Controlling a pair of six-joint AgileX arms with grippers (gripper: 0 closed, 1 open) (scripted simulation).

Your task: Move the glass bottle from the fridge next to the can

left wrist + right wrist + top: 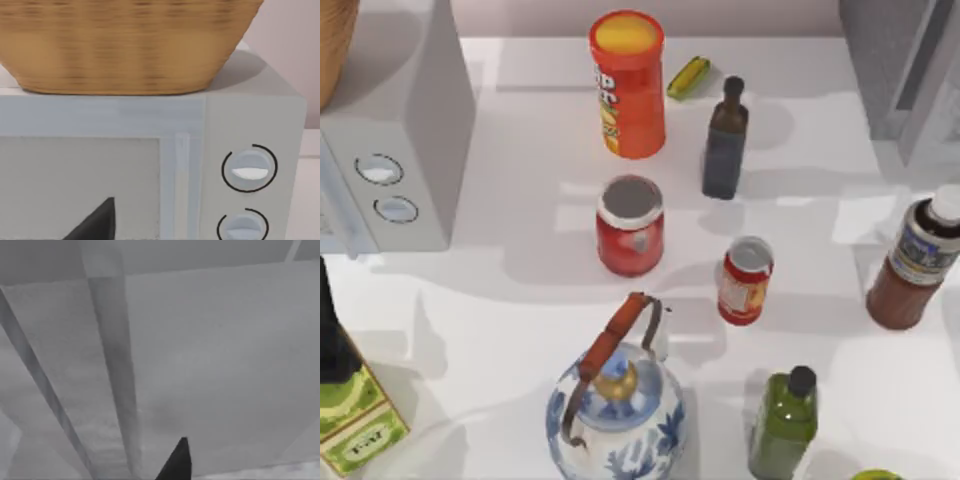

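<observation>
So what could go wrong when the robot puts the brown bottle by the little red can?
The glass bottle stands upright on the right, so a clumsy grab might tip it over. The gap beside the can is tight: the green bottle and the dark bottle stand close and could get bumped. The can itself looks light and may topple.

glass bottle (912, 262) right of can (745, 281)
</observation>
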